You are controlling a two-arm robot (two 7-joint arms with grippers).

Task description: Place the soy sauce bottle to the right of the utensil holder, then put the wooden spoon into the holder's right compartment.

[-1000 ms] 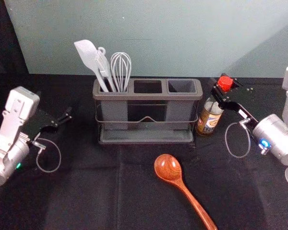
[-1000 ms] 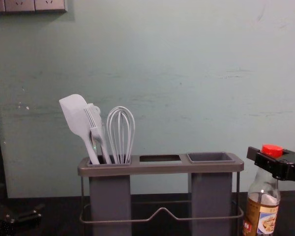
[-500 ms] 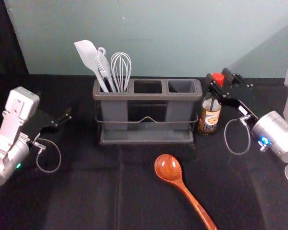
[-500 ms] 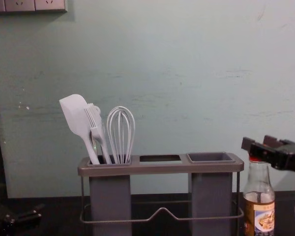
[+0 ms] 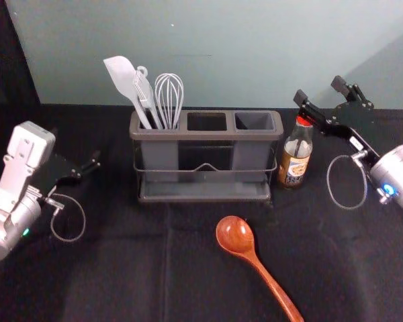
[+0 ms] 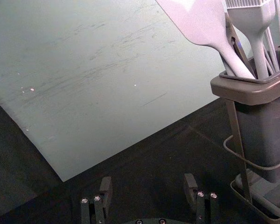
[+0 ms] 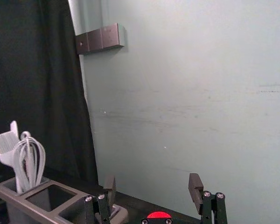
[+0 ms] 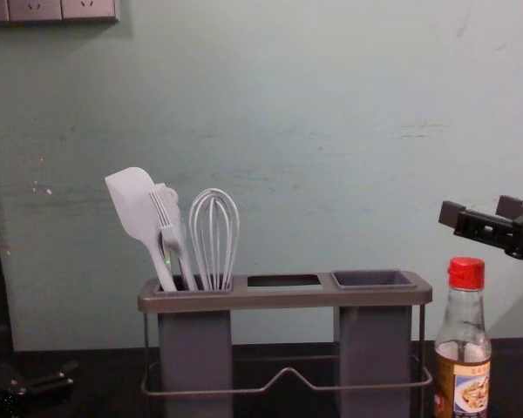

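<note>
Hovering my right gripper (image 5: 319,90) above and slightly behind the soy sauce bottle (image 8: 467,334), at the right edge of my chest view. Fingers spread wide. From the right wrist, the red cap (image 7: 158,214) sits low between them; the chest view puts the fingers above the cap, apart from it.

Bottle: upright on the black-covered surface (image 5: 114,268), just beside the right end of the utensil holder (image 5: 208,135), label facing me.

Wooden spoon (image 5: 235,235): lying on the surface in front of the holder, bowl toward the holder, handle running nearer to me and off to the right. The holder's right compartment (image 5: 254,121) is the one at the bottle's end.

Left compartment carries a pale spatula (image 8: 134,206), a brush (image 7: 6,143) and a whisk (image 8: 214,239), all standing heads up, the spatula leaning left.

Left gripper (image 5: 77,157): parked at the left, low over the surface, well apart from the holder. Its own wrist camera gives its fingers (image 6: 105,189) spread, with dark cloth beyond.
</note>
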